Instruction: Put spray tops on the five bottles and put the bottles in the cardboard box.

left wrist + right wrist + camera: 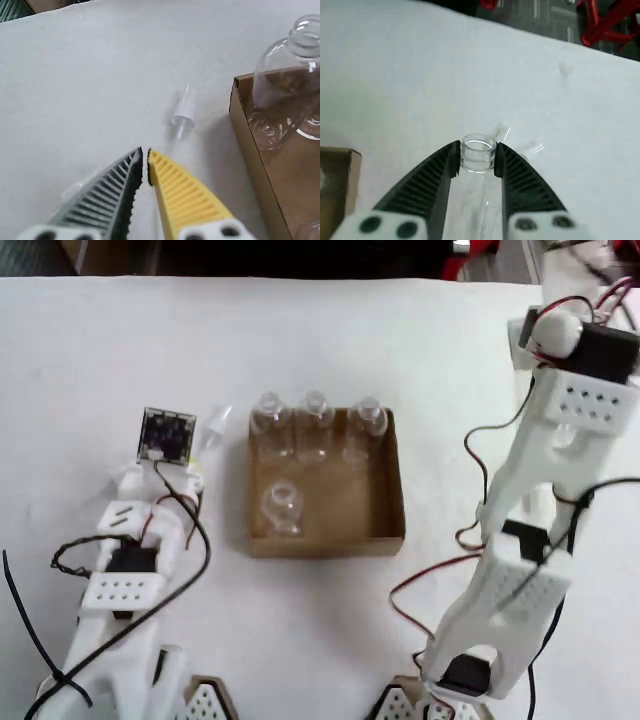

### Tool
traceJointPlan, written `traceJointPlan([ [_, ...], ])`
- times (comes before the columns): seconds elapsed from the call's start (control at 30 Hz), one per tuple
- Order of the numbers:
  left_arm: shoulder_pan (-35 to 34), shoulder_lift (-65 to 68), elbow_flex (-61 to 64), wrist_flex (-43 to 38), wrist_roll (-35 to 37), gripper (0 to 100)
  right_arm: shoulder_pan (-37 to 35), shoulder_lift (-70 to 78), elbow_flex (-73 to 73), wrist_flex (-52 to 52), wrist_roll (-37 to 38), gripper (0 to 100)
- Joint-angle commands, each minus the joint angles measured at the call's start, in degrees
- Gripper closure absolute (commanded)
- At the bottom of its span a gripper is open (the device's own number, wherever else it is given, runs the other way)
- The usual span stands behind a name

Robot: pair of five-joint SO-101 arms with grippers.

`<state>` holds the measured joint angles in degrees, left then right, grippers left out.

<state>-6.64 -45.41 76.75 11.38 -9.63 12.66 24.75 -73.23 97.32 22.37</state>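
Note:
My right gripper (476,151) is shut on the open neck of a clear bottle (479,155) that has no spray top, held over the white table. In the high view this arm (585,390) is at the far right, away from the cardboard box (325,543). My left gripper (145,156) is shut with nothing in it, just short of a clear spray top (182,116) lying on the table beside the box's left wall (250,145). The spray top (216,425) lies left of the box. Inside it, three open-necked bottles (315,420) stand along the back, and another bottle (282,505) sits front left.
The left arm (125,560) stretches from the near left edge towards the box. Cables (470,540) hang beside the right arm. Bare white table lies behind the box and between the box and the right arm.

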Motion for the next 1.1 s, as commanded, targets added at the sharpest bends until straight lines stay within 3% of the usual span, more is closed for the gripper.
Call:
traceJointPlan([
  [0.0,0.0,0.0,-0.5,-1.5,-0.7,98,0.2,-10.2,2.4,1.5,-8.0,96.1],
  [0.4,0.0,0.2,-0.5,-1.5,-0.7,98,0.1,-28.6,18.5,1.2,-10.7,95.9],
  [1.07,0.0,0.2,-0.5,-1.6,-0.7,98,-2.7,-40.5,20.7,1.5,-10.6,96.1],
])
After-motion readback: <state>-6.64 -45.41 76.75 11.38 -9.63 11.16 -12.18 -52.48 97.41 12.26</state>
